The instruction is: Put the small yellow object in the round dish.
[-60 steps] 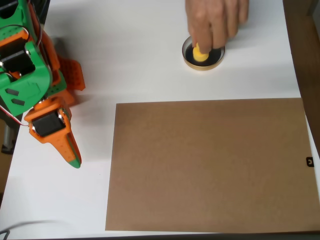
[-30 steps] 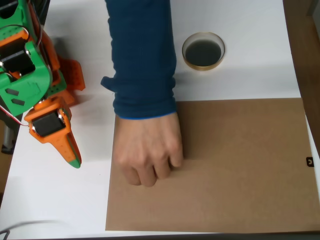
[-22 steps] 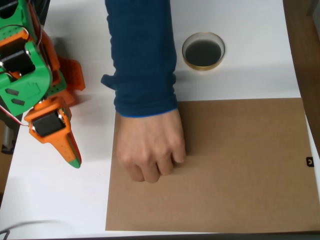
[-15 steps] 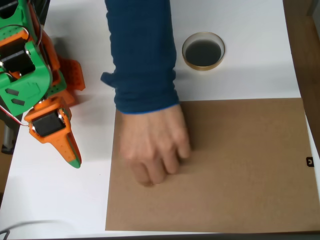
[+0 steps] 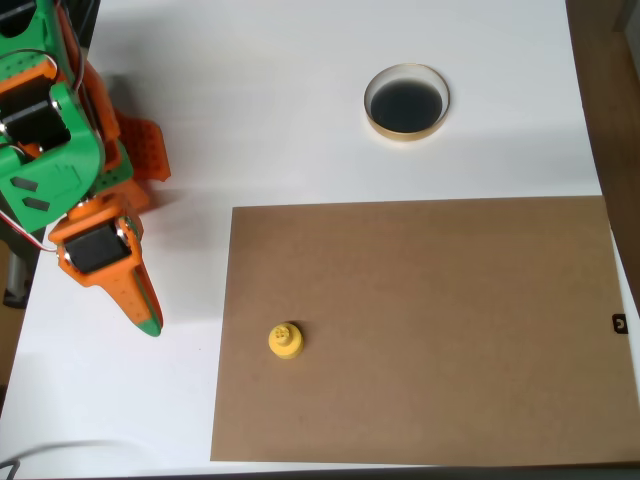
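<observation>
The small yellow object (image 5: 286,341) is sitting upright on the brown board (image 5: 430,330), knob facing up toward the overhead camera, close to the board's left edge and toward its lower half. Nothing is touching it. The round dish (image 5: 406,102) is lying well apart from it, up on the white table (image 5: 260,120) above the board's top edge, its gold rim ringing a dark inside that is holding nothing. Over on the left, the orange and green arm (image 5: 60,150) is folding down along the table's edge, and its gripper (image 5: 140,308) is pointing down and to the right with a green tip, resting just off the board's left edge, near the yellow piece but not touching it. The fingers are looking pressed together into a single narrow wedge with no gap showing between them, and they are gripping nothing. A small black mark (image 5: 620,323) is sitting at the board's right edge.
</observation>
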Controlling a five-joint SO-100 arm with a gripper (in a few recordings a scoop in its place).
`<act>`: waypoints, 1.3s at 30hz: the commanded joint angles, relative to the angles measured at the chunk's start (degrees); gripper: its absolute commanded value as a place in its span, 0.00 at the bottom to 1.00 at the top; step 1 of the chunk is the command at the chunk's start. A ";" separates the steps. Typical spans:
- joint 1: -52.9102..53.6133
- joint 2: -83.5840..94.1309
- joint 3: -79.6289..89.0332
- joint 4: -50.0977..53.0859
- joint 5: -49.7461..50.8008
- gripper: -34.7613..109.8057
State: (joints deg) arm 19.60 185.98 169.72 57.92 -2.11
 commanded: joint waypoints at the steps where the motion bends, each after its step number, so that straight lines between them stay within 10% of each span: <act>1: 0.97 1.05 -0.35 0.79 -0.35 0.24; 39: 0.62 1.05 -3.78 0.62 -3.69 0.27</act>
State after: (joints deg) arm 18.63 185.98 169.63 57.92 -4.48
